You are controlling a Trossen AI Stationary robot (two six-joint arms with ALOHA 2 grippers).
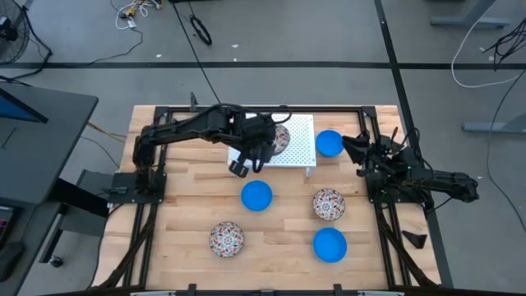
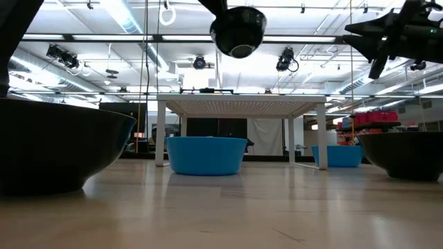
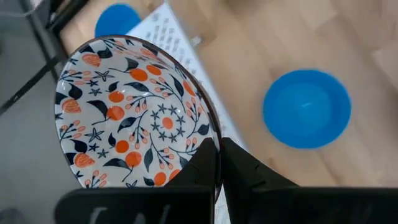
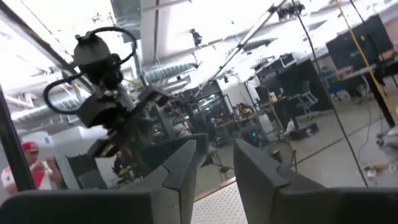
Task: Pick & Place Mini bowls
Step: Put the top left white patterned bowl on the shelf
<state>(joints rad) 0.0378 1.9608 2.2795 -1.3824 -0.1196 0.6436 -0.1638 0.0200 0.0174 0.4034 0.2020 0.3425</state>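
The left tool (image 3: 217,163) is pinched tight on the rim of 1 flowery bowl (image 3: 134,115) and holds it up in the air over the white rack (image 1: 300,141). The right tool (image 1: 362,154) waits at the right side of the worktop (image 1: 279,238), fingers a little apart and holding nothing. On the wooden worktop sit 3 blue bowls (image 1: 256,196) and 2 more flowery bowls (image 1: 226,238). The big room behind has bright lights.
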